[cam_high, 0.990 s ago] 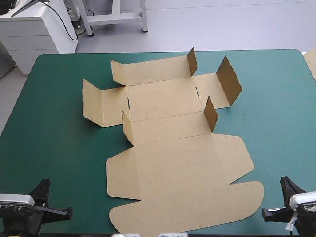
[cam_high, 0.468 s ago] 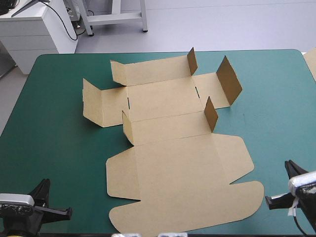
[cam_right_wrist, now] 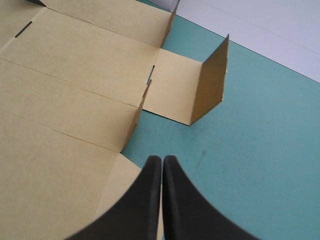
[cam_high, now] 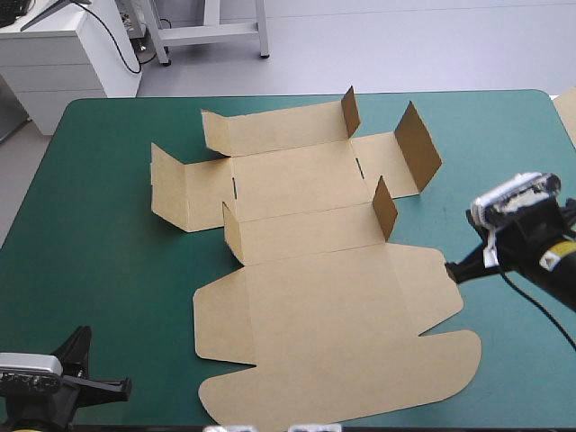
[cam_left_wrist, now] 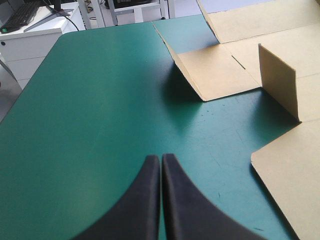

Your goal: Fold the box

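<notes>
The brown box (cam_high: pixel 315 297) lies as a cut sheet in the middle of the teal-green table, its big lid panel toward the near edge. Several small flaps stand up at the far half, the tallest on the right (cam_high: pixel 418 144). My right gripper (cam_high: pixel 448 271) is shut, its tip at the right edge of the lid's side flap. In the right wrist view the gripper (cam_right_wrist: pixel 162 159) hovers over that flap's corner, the box (cam_right_wrist: pixel 75 65) ahead of it. My left gripper (cam_high: pixel 124 387) rests shut at the near left corner, apart from the box (cam_left_wrist: pixel 220 75); its fingers (cam_left_wrist: pixel 161 158) hold nothing.
A strip of pale board (cam_high: pixel 567 112) shows at the table's right edge. Bare teal-green cover (cam_high: pixel 90 261) stretches left of the box, and more lies right of it (cam_high: pixel 504 153). The near edge runs just below the lid's rounded flap (cam_high: pixel 450 360).
My right arm has risen from the near right corner and moved forward and inward to the box's right edge. The left arm and the box have not moved.
</notes>
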Robot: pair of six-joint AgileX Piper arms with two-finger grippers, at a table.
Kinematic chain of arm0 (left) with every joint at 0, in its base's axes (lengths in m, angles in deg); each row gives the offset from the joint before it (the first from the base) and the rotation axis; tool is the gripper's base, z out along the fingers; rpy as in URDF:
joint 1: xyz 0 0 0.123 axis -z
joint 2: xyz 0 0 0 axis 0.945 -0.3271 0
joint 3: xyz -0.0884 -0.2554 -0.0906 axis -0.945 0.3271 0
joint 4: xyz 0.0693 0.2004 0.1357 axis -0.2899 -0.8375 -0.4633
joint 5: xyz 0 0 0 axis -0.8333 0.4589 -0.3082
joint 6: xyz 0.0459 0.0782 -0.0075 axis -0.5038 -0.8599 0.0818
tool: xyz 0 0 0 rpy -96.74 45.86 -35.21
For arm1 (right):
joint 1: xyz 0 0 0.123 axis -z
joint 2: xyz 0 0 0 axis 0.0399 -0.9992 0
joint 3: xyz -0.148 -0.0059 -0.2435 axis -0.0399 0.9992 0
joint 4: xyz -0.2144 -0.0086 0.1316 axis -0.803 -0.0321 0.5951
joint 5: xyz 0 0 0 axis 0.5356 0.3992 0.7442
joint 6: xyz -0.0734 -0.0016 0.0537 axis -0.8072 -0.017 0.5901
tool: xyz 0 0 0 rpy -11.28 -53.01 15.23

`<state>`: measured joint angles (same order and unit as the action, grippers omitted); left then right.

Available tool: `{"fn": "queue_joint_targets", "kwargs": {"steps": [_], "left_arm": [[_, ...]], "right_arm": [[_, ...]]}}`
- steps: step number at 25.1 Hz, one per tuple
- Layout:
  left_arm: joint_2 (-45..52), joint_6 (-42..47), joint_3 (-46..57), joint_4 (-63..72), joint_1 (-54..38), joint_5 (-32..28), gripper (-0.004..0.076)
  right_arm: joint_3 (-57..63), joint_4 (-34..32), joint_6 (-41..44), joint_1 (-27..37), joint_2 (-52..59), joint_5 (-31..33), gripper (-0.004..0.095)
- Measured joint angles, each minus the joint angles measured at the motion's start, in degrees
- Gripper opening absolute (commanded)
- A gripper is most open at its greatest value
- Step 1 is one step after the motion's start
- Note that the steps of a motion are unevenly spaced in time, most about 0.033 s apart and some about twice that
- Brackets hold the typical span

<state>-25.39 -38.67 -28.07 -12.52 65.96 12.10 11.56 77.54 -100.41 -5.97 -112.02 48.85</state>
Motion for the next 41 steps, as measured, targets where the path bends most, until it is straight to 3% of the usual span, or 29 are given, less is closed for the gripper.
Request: {"fn": "queue_joint_targets", "kwargs": {"steps": [9,11,15,19,41], "left_arm": [[0.0,0.0,0.0,0.0,0.0,0.0,-0.0008],[0.0,0.0,0.0,0.0,0.0,0.0,-0.0008],[0.0,0.0,0.0,0.0,0.0,0.0,-0.0008],[0.0,0.0,0.0,0.0,0.0,0.1,-0.0008],[0.0,0.0,0.0,0.0,0.0,0.1,-0.0008]], "right_arm": [[-23.3,7.6,-1.2,0.0,-27.0,9.3,0.0043],[-27.7,8.2,-1.4,0.0,-33.1,12.8,0.0132],[-32.0,8.2,-1.6,0.0,-40.7,15.6,0.0471],[-32.2,8.1,-1.1,0.0,-45.2,15.8,0.0609],[-32.5,7.9,2.2,-1.5,-63.3,14.7,0.0592]]}}
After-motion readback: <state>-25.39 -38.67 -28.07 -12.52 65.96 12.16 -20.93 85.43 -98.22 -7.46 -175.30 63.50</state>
